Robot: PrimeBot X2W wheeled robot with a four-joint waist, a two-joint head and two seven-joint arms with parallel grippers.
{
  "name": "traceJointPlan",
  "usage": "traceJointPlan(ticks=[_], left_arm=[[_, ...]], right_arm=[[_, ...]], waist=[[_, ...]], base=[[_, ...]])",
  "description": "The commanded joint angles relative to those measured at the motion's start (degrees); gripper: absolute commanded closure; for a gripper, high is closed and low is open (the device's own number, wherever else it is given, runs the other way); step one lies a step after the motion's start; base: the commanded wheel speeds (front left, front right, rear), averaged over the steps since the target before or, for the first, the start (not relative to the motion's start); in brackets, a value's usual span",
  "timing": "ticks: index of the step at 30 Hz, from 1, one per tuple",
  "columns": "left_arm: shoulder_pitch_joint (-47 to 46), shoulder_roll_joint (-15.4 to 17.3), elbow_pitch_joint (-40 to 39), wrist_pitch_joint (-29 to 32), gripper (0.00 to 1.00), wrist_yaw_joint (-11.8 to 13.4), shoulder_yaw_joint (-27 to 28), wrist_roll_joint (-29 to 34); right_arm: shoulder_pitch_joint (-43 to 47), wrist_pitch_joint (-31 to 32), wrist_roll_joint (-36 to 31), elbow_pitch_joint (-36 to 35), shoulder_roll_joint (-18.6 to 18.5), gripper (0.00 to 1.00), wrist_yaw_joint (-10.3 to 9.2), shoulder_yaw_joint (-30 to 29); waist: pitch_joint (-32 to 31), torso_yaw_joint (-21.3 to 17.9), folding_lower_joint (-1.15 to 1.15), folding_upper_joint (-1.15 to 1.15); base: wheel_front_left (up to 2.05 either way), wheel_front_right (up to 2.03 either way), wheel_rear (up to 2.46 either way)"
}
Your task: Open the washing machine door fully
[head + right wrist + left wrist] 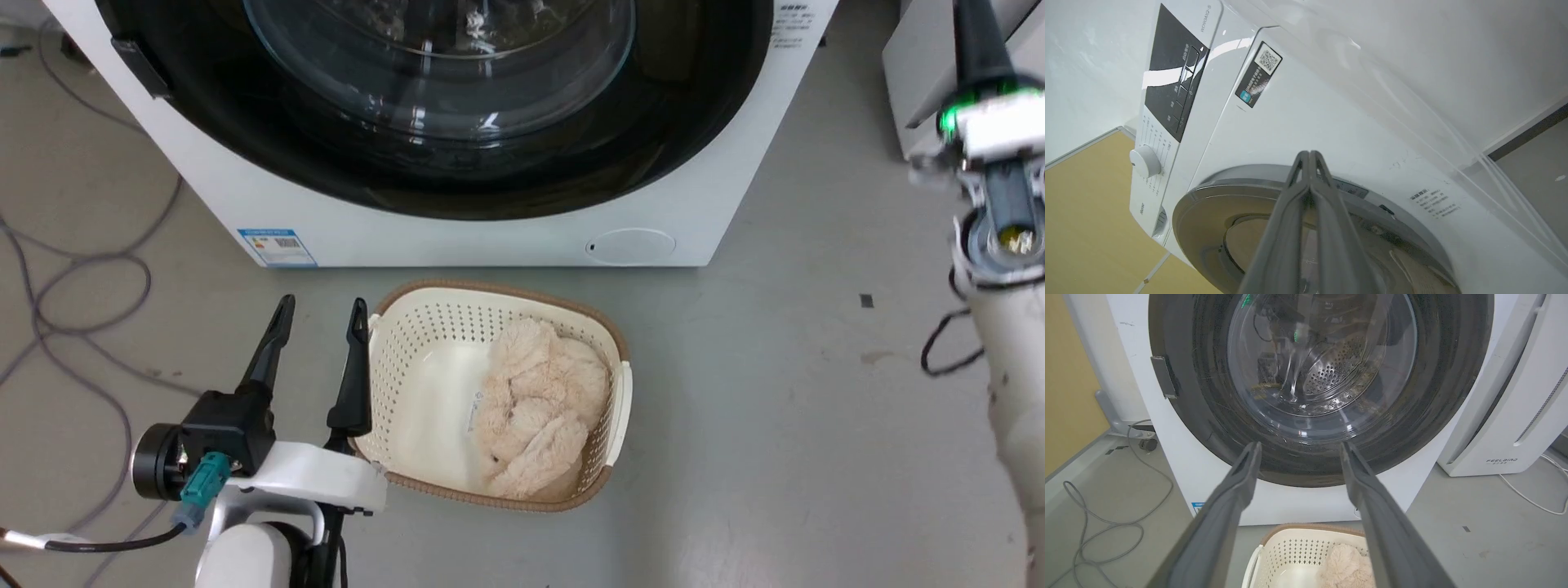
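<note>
Reaching forward from the lower left of the head view, the left gripper [318,314] points its two dark fingers toward the washing machine [490,241], jaws well apart and holding nothing. One finger lies just beside the rim of a cream laundry basket [500,291].

In the left wrist view those fingers frame the lower part of the washing machine door [1437,400] without touching it. The door lies flat against the machine's front, with its small black rim tab [1164,375] on the left side of that view.

The right arm [1008,343] is raised at the head view's right edge, and its dark finger runs out past the top edge. In the right wrist view the right gripper [1309,155] has its jaws pressed together and empty, tips over the door's upper rim. Whether they touch it cannot be told.

The head view cuts off the door's upper half. A fluffy beige cloth [539,408] hides part of the basket's bottom.
</note>
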Motion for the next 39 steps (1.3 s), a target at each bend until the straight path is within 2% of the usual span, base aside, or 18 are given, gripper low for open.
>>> traceJointPlan(ticks=[1,7,18,30,39], left_arm=[[-1.38,0.08,-0.25,-0.59,0.0,-0.3,0.09,-0.39],[-2.64,-0.11,-0.28,-1.31,0.0,-0.76,-0.14,-0.84],[-4.29,-0.44,-0.08,-2.62,0.0,-1.49,-0.2,-1.67],[-6.08,-0.74,0.12,-4.06,0.0,-2.09,-0.5,-2.65],[-7.3,-0.86,0.49,-5.02,0.0,-2.5,-1.09,-3.45]], right_arm=[[-4.2,0.11,2.24,2.59,-1.17,1.0,0.04,1.85],[-14.31,2.88,4.96,10.56,-3.05,1.0,0.04,8.48],[-30.41,14.74,8.22,24.79,-2.95,1.0,0.05,21.39],[-43.35,25.95,11.18,34.05,-0.48,1.0,0.05,33.81],[-49.98,29.52,15.6,39.13,0.6,1.0,0.05,38.91]], waist=[[0.98,0.36,-0.01,0.0],[2.88,1.08,-0.01,0.0],[5.37,1.75,-0.01,0.0],[8.53,1.87,-0.01,0.0],[10.2,2.34,-0.01,0.0]], base=[[0.0,0.0,0.0],[0.0,0.0,0.0],[0.0,0.0,0.0],[0.0,0.0,0.0],[0.0,0.0,0.0]])
